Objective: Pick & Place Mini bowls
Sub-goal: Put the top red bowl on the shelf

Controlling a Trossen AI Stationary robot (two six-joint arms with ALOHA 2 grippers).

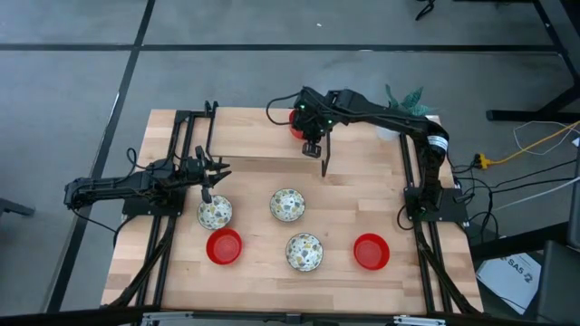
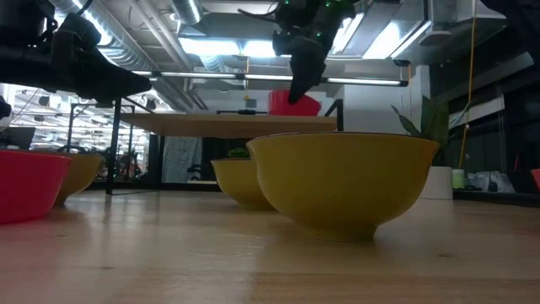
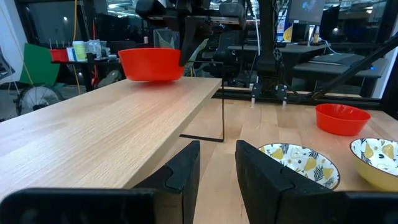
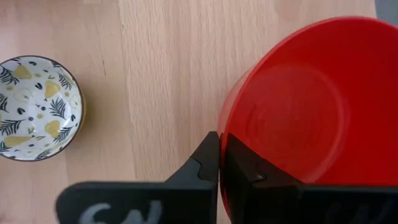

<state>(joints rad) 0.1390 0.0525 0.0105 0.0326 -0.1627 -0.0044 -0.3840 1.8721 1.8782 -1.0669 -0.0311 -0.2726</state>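
While its fingers pinch the rim, the right hand (image 4: 219, 163) holds a red bowl (image 4: 305, 106) above the raised shelf (image 3: 106, 134).

Before us: three red bowls (image 1: 225, 246) (image 1: 371, 251) (image 1: 296, 120), three floral-patterned bowls (image 1: 215, 213) (image 1: 287, 205) (image 1: 304, 252), our two grippers (image 1: 208, 181) (image 1: 311, 136), one potted plant (image 1: 405, 100).

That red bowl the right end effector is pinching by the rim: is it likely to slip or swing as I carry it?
Probably stiff: the red bowl keeps its round shape while the right end effector pinches only its rim. Its glossy surface suggests it could slip in that thin grip. Held at one edge, it may tilt, so move slowly.
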